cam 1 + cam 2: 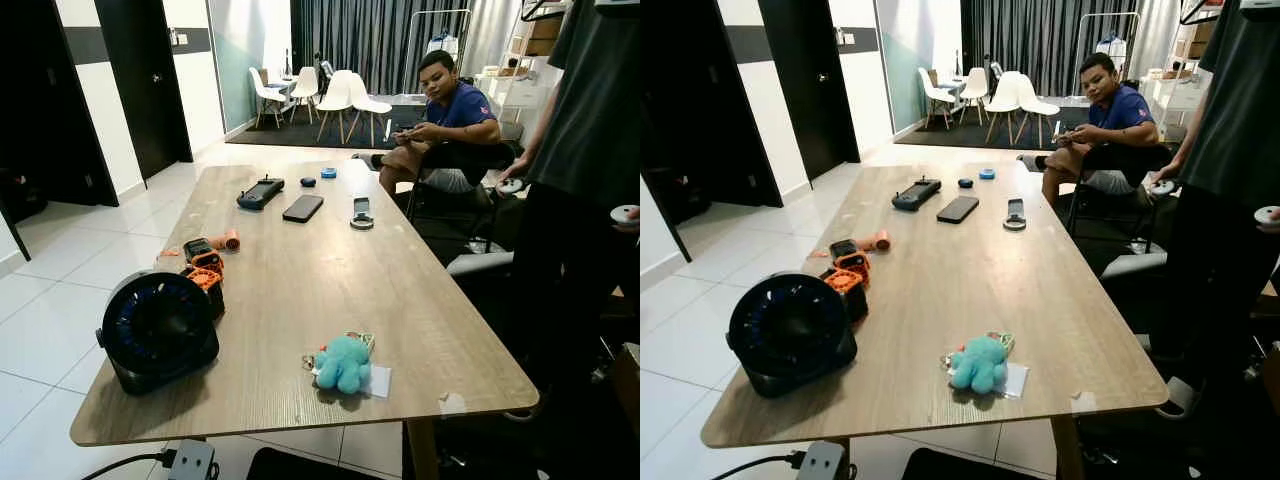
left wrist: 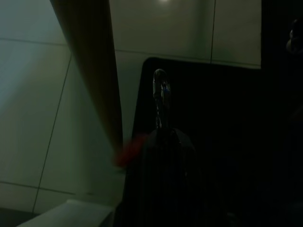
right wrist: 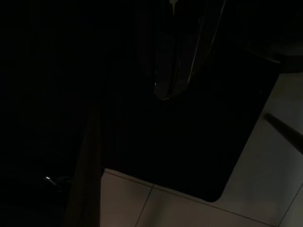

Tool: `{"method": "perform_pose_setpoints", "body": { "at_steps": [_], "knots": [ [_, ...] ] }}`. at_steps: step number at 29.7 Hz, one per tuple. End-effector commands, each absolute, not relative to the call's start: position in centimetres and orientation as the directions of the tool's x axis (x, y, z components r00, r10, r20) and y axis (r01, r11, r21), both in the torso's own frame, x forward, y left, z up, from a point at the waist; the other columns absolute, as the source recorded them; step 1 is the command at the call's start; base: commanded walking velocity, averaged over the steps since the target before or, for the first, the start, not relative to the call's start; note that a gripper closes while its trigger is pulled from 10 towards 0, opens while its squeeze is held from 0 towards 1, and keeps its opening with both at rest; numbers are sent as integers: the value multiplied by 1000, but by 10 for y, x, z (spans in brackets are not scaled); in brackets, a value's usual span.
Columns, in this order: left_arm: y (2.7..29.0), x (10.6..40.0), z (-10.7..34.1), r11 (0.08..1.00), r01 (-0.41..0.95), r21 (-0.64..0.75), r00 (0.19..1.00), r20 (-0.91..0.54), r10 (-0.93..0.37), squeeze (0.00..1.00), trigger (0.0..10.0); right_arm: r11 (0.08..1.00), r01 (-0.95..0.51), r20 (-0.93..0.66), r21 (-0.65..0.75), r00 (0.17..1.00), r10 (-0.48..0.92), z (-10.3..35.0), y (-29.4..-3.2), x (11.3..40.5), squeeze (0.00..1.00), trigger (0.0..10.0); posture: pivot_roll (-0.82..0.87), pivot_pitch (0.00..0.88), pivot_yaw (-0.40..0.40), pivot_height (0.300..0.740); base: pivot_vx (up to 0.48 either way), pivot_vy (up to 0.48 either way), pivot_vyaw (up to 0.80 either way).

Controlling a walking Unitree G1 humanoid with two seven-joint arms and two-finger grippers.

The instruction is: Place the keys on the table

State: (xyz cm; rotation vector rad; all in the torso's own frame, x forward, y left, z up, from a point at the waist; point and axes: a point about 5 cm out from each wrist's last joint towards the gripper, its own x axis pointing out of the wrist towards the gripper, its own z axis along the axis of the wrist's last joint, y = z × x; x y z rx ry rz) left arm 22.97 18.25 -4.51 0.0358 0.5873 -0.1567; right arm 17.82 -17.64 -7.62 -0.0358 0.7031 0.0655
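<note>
The wooden bench [image 1: 300,290] carries a black fan [image 1: 158,328] at its near left corner. The keys [image 1: 343,362], on a teal plush charm, lie near the near right edge. Both wrist views are dark; whether either pincer is apart or together cannot be told.

You're looking at a table [image 1: 330,290] with a matt, light wood-grain top. On it the keys [image 1: 345,362] carry a fuzzy teal plush toy with a bit of shiny metal ring, lying on a clear glossy plastic sleeve [image 1: 378,381]. The fan [image 1: 157,330] is dark matt plastic. The phone [image 1: 303,208] has a smooth glossy black face. The floor [image 1: 50,300] is pale, polished tile.
</note>
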Motion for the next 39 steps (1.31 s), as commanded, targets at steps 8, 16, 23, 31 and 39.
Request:
{"method": "perform_pose_setpoints", "body": {
  "at_steps": [8,16,23,31,39],
  "knots": [
    [186,230,-43,983,181,25,831,-539,-139,0,10000,998,-68,-656,-3,753,49,-78,-175,177,0,10000,31,24,51,740,0,0,0],
    [184,231,-43,979,203,17,824,-543,-162,0,10000,998,-65,-656,-2,754,48,-78,-175,176,0,10000,29,25,53,740,0,-471,0],
    [183,231,-43,979,204,11,822,-545,-165,0,10000,998,-64,-658,-3,752,46,-78,-176,176,0,10000,29,24,51,740,0,-472,0],
    [183,231,-44,980,199,15,817,-555,-157,0,10000,998,-64,-658,-5,752,45,-78,-176,177,0,10000,28,25,50,740,0,-236,0],
    [182,232,-44,975,219,24,809,-563,-168,0,10000,998,-62,-660,-4,750,44,-78,-176,176,0,10000,29,26,53,740,0,0,0]
  ]
}}
